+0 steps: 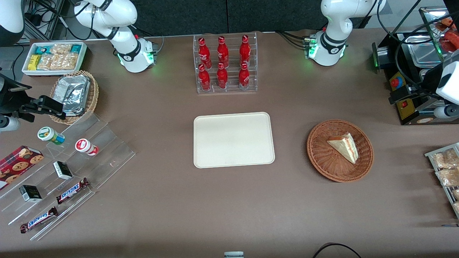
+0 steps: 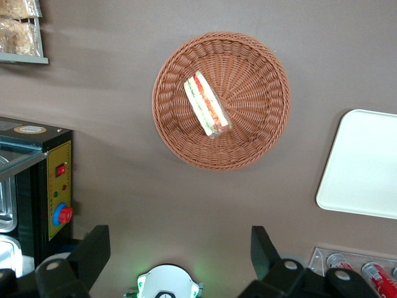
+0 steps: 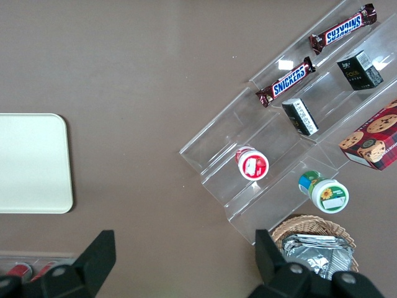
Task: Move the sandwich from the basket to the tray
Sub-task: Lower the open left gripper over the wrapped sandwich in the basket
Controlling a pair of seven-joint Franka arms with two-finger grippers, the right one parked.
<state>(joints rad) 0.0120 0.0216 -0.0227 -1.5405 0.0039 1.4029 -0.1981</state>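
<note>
- High over the desk point(image 1: 229, 200), the claw point(image 2: 180, 261) hangs spread wide, gripping nothing, looking down.
- Below, the sandwich point(image 2: 207, 105) lies slantwise in the basket point(image 2: 260, 139), well apart from the tray point(image 2: 363, 167).

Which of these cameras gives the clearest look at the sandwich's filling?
The left wrist view: looking down past the open claw, it shows the sandwich in the basket, red and green layers plain. The front view shows the sandwich with only a thin red edge. The right wrist view misses it.
</note>
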